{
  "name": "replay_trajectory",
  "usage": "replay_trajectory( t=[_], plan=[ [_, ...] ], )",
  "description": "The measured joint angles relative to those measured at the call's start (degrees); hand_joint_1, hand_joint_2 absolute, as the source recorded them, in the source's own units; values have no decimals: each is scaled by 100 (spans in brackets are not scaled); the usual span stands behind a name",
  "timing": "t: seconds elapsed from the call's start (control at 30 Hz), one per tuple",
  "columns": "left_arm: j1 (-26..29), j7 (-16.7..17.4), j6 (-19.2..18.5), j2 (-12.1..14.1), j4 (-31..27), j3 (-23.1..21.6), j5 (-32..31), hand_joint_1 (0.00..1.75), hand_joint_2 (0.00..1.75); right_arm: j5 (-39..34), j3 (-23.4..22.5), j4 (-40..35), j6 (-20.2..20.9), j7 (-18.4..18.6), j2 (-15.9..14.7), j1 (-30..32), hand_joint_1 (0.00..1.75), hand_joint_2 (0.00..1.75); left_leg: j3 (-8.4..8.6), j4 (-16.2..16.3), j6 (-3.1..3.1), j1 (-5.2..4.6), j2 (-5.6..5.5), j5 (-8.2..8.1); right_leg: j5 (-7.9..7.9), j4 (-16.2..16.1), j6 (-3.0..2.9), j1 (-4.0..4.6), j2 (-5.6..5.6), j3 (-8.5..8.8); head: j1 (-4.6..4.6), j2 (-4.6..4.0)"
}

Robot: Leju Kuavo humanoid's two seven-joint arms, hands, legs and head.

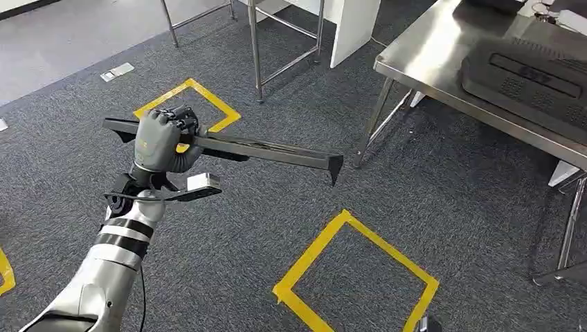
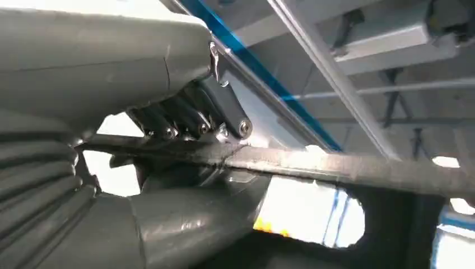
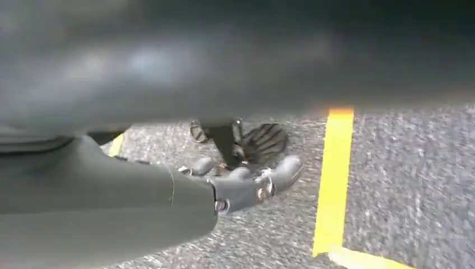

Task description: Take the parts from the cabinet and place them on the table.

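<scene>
Black, long and rigid: the part [image 1: 235, 146] was a thin bar with a small downturned hook at its far end and another tab at the near end. I had it in the left hand [image 1: 160, 140], fingers wrapped round it close to the near end, so most of its length stuck out to the right, unsupported, over the grey carpet [image 1: 228, 228].

Left wrist view agreed: dark fingers [image 2: 190, 120] curled over the top of the bar, thumb underneath, full clamp.

The bar hung in the air, well apart from the steel table [image 1: 443, 72] at upper right. Its hooked tip pointed roughly toward the table's near leg, not touching it.

Handling, my read:
- Looked stiff, with no visible sag along the overhang. Probably metal or hard plastic, light to moderate weight.
- Off-centre hold means leverage on the wrist; it could twist in the grip if swung fast. A hold nearer the middle would balance better.
- Smooth faces, so likely a bit slippery; the hook could snag the table's edge on set-down.
- Didn't look fragile.

Right hand [image 3: 246, 179] hung low over the carpet beside a yellow tape line [image 3: 334, 179], fingers apart, holding nothing.
</scene>
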Motion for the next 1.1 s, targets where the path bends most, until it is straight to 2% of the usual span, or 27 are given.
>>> replay_trajectory(
  t=[0.07,0.1,0.13,0.2,0.23,0.27,0.3,0.33,0.4,0.43,0.47,0.5,0.53,0.57,0.6,0.63,0.67,0.73,0.77,0.8,0.87,0.9,0.93,0.97,1.0,1.03,1.1],
  plan=[
    [7,0,0,7,17,-2,-2,175,175,0,-2,0,0,0,-7,-24,0,0,-2,0,30,-31,158,-19,-334,956,-33,-7,-133,-478,-2,0],
    [10,0,0,7,39,-4,-4,175,175,0,-4,0,0,0,-2,-16,0,0,-2,0,37,-36,236,-24,-397,1246,-2,-7,-142,-627,4,0],
    [9,0,0,7,59,-11,-13,175,175,2,-4,0,0,0,0,-6,0,0,1,0,36,-36,301,-28,-350,1197,41,-12,-150,-605,4,0],
    [5,0,0,7,81,-24,-28,175,175,9,-13,0,0,0,-15,-7,0,0,10,1,22,-34,429,-38,-19,309,156,-26,-243,-118,6,0],
    [0,0,0,7,83,-33,-35,175,175,11,-13,0,0,0,-22,-14,0,0,25,3,0,-35,485,-52,152,-293,187,-21,-434,238,11,0],
    [-11,0,0,9,83,-39,-33,175,175,13,-13,0,0,0,-22,-30,0,0,44,5,-25,-78,532,-68,185,-653,142,9,-765,420,22,0],
    [-21,0,0,18,83,-39,-28,175,175,17,-13,0,0,0,-26,-43,0,0,47,11,-67,-118,590,-96,235,-649,114,53,-753,465,20,0],
    [-36,0,0,20,92,-50,-22,175,175,17,-13,0,0,-2,-24,-46,0,0,67,10,-83,-125,643,-98,245,-627,66,54,-621,447,-9,0],
    [-40,0,0,20,96,-85,-17,175,175,22,-13,0,0,-2,-22,-33,0,0,122,-15,-129,-122,796,-126,247,-625,21,64,-478,434,-7,0],
    [-50,0,0,22,96,-98,-13,175,175,24,-15,0,0,-2,-31,-31,0,0,92,14,-184,-87,744,-177,271,-656,-32,-43,-405,468,-9,0],
    [-57,0,0,22,96,-103,-9,175,175,28,-15,0,0,-4,-22,-27,0,0,39,168,-202,-64,476,-288,267,-656,-46,-51,-334,471,-24,0],
    [-61,0,2,26,98,-105,2,175,175,35,-15,0,0,-4,-24,-38,0,0,-113,529,-205,-51,260,-505,269,-654,-121,-58,-289,475,-35,0],
    [-48,0,2,31,98,-107,11,175,175,35,-17,0,0,-7,-31,-53,0,0,-332,1001,-218,-49,148,-732,271,-654,-142,-59,-223,474,-35,0],
    [-29,0,2,42,109,-107,11,175,175,35,-17,0,0,-9,-31,-61,0,0,-578,1500,-231,-47,105,-929,269,-654,-146,-56,-137,473,-33,0],
    [-7,0,2,50,120,-109,11,175,175,35,-20,0,0,-9,-31,-56,0,0,-740,1804,-239,-46,92,-1001,268,-652,-147,-53,-57,476,-37,0],
    [11,0,2,57,138,-111,13,175,175,35,-22,0,2,-7,-31,-43,0,0,-811,1867,-237,-43,87,-934,268,-649,-146,-55,44,477,-31,0],
    [12,0,2,59,144,-118,35,175,175,35,-24,0,2,-7,-31,-33,0,0,-744,1650,-231,-32,86,-747,267,-640,-145,-63,128,478,-37,0],
    [-9,0,2,70,144,-138,79,175,175,35,-42,0,2,-9,-24,-34,0,0,-291,662,-239,13,-18,-181,260,-600,-133,-89,304,480,-35,0],
    [-17,0,2,79,146,-138,100,175,175,35,-48,0,2,-9,-24,-34,0,0,-116,270,-256,67,-264,-72,238,-569,-90,-93,376,465,-37,0],
    [-21,0,0,85,157,-140,109,175,175,35,-55,0,2,-11,-35,-48,0,0,-43,158,-283,89,-486,-168,233,-525,-48,-41,434,395,-33,0],
    [-8,0,0,68,166,-162,111,175,175,35,-59,0,2,-15,-40,-25,0,0,-55,180,-237,43,-378,-164,285,-565,46,-98,545,335,-28,0],
    [-14,0,-2,70,171,-175,111,175,175,35,-59,0,2,-15,-37,-4,0,0,-52,181,-194,12,-318,-151,323,-608,103,-93,613,321,-28,0],
    [-31,0,-2,61,173,-183,122,175,175,35,-61,2,2,-15,-50,20,0,0,-37,123,-133,45,-225,-113,329,-613,140,-86,660,293,-44,0],
    [-48,2,-2,57,175,-190,140,175,175,35,-61,0,2,-17,-33,36,0,0,-5,93,-75,45,-168,-87,271,-506,132,-68,285,208,-20,0],
    [-60,0,2,50,175,-197,166,175,175,37,-61,0,2,-17,-37,20,0,0,-6,80,-31,35,-100,-83,130,-232,106,-39,30,76,31,0],
    [-67,0,0,52,175,-197,171,175,175,37,-61,0,2,-20,-37,-10,0,0,-7,80,-17,15,-20,-85,-50,226,86,-38,-77,-150,39,0],
    [-54,0,0,52,188,-199,170,175,175,37,-63,0,2,-22,-35,-18,0,0,-9,81,9,-13,150,-102,-339,1123,77,-42,-147,-597,35,0]
  ],
)
